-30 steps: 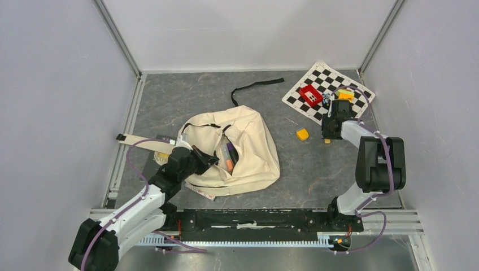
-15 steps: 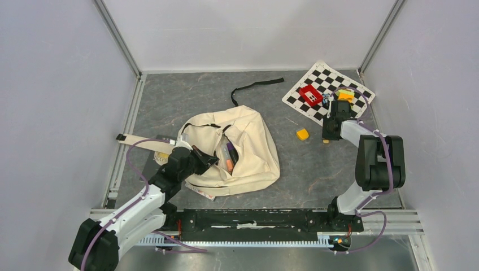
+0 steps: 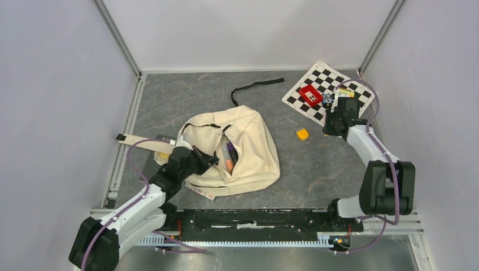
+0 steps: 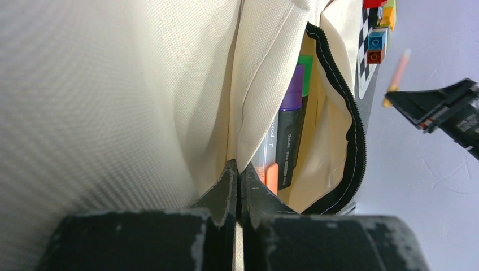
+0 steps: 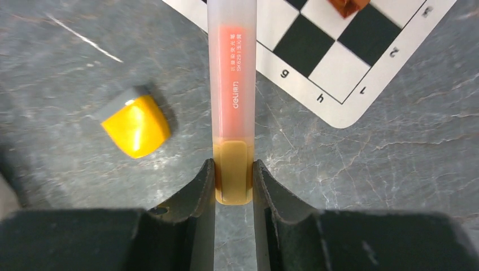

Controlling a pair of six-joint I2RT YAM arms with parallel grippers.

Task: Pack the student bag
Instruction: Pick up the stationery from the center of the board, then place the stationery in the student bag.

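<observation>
Right wrist view: right gripper (image 5: pixel 233 169) jaws stand narrowly apart, clamped on the tan-capped end of an orange pen (image 5: pixel 233 84) printed "deli SK629". Chessboard (image 5: pixel 308 45) margin reads g, h, 1, 2. Left gripper (image 4: pixel 238 172) is pinched closed on the bag (image 3: pixel 254 147) rim; the bag lies left of table (image 3: pixel 316 169) centre.

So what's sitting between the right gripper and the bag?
Just a small yellow block, on otherwise bare tabletop between right gripper and bag; the top view shows it.
</observation>
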